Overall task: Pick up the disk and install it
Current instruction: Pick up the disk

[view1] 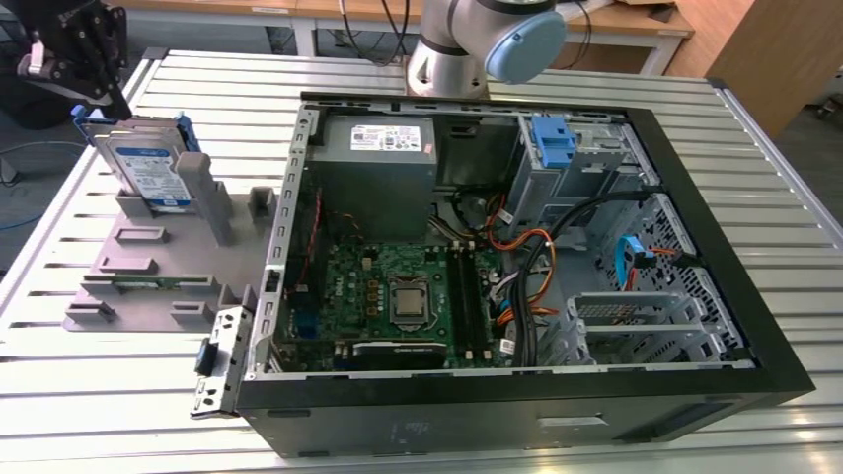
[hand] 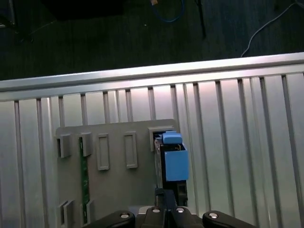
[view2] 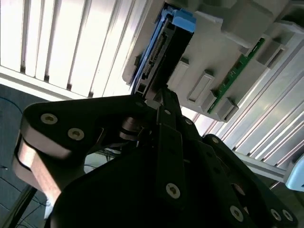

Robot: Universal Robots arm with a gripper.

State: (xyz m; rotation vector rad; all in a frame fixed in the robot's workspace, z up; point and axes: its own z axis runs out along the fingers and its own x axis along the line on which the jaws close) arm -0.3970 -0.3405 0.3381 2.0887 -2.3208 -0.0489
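The disk (view1: 148, 168) stands on edge in a slot of the grey plastic stand (view1: 158, 259), at the exterior view's left outside the computer case. It is silver with a white-and-blue label and a blue carrier frame. My black gripper (view1: 111, 103) hangs right at the disk's upper far corner. In the second wrist view the gripper (view2: 162, 95) meets the connector end of the disk (view2: 159, 50). In the first wrist view the disk (hand: 173, 161) is seen edge-on, with the gripper (hand: 169, 194) at its near end.
The open computer case (view1: 757, 326) lies to the exterior view's right of the stand, with a motherboard (view1: 395, 296), a grey power-supply box (view1: 382, 148), cables and a blue-tabbed drive bay (view1: 554, 138). All rest on a slatted metal table (view1: 93, 395). A green circuit strip (hand: 83, 183) sits in the stand.
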